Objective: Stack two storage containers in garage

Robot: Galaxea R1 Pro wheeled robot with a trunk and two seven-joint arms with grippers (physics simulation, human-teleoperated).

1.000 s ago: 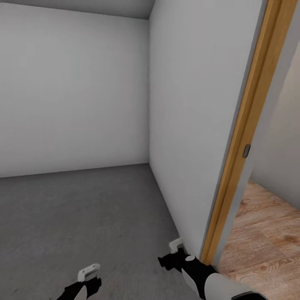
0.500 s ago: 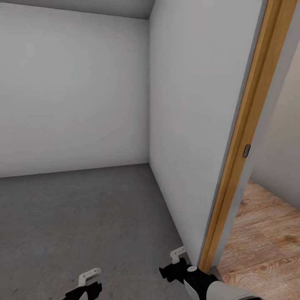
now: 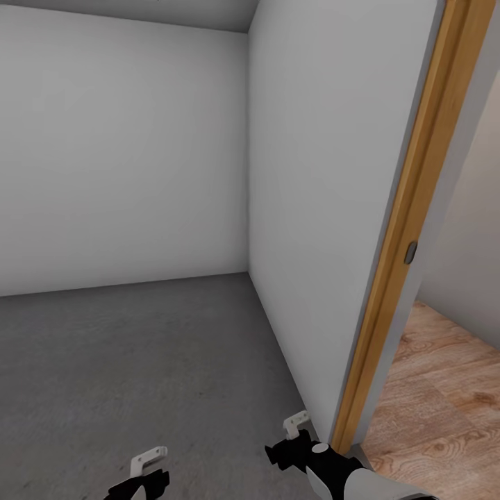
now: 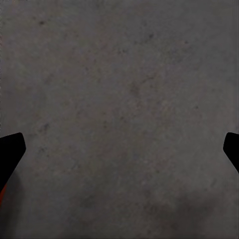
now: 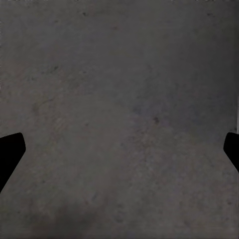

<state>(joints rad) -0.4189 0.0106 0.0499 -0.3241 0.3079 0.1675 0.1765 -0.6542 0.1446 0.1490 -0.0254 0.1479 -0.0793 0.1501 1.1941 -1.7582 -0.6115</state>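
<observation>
The two storage containers are out of view. I face a corner of the garage, with its grey concrete floor [image 3: 139,361] spreading ahead. My left gripper [image 3: 149,462] hangs low over that floor at the bottom of the head view. In the left wrist view its black fingertips [image 4: 11,149] stand far apart over bare concrete, so the left gripper [image 4: 119,149] is open and holds nothing. My right gripper [image 3: 295,423] hangs close to the wall's foot. The right wrist view shows the right gripper [image 5: 119,149] open too, with only concrete between its fingers.
White walls [image 3: 118,153] meet in a corner ahead. A white wall face [image 3: 319,208] runs toward me on the right and ends at a wooden door frame [image 3: 403,236]. Beyond the frame lies light wood-plank flooring [image 3: 444,396].
Both grippers have sunk a little lower in the head view since a second ago, then held still. The room has not shifted.
</observation>
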